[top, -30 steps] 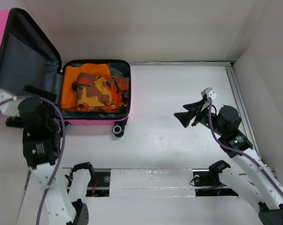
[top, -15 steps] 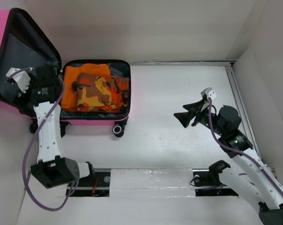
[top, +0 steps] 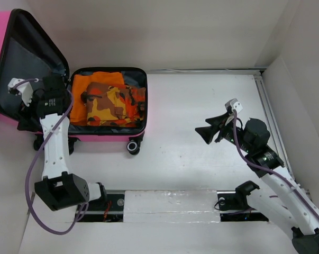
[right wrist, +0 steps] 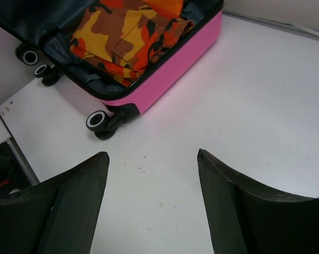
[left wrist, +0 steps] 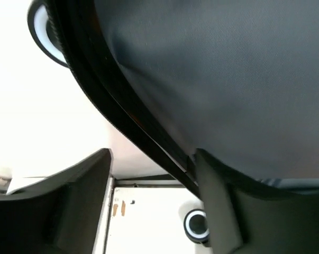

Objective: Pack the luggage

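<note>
The left tool (left wrist: 154,159) is standing with its jaws apart, and the black rim of the raised lid (top: 27,58) is running between them. The rim is lying close against one finger, while a bright gap is showing beside the other, so nothing is clamped. The right tool (right wrist: 153,159) is also hanging with its fingers spread and is carrying nothing above the bare white bench (top: 201,95).

The luggage (top: 106,138) is lying open well away from the right tool, with its lid right at the left one. Its shell is glossy hot pink, the lining a matte dark grey weave, and the wheels (top: 133,147) black with pale hubs. A folded orange camouflage garment (top: 114,106) is lying on a plain orange cloth (top: 88,87) in the tray.

Only the left wrist view is showing the rim between the fingers. The top view is showing most of the case.
</note>
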Controlling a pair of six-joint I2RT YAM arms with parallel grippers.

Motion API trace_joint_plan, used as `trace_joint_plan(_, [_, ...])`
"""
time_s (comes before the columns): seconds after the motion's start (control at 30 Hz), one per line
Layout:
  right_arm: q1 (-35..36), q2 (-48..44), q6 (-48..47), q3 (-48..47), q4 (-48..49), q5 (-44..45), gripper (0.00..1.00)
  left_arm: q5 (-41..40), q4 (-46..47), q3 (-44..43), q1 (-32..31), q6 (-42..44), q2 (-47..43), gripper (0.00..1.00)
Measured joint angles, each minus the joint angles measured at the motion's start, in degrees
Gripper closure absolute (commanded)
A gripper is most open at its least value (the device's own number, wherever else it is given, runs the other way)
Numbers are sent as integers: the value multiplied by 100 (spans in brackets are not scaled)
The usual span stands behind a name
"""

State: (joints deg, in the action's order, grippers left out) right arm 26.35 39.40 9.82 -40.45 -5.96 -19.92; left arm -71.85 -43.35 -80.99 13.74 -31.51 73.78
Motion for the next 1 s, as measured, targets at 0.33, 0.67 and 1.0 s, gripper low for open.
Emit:
trace_joint_plan(0.33, [0, 59, 0, 0, 0, 7, 26, 376, 144, -546, 861, -136, 435, 74])
trace_joint_plan(0.67, [153, 271, 0, 0, 7, 31, 26, 1180, 490, -839, 984, -59, 420, 100])
trace_joint_plan(1.0, [203, 280, -61, 0, 15, 70, 26, 1034, 1128, -798, -1963, 984, -79, 100])
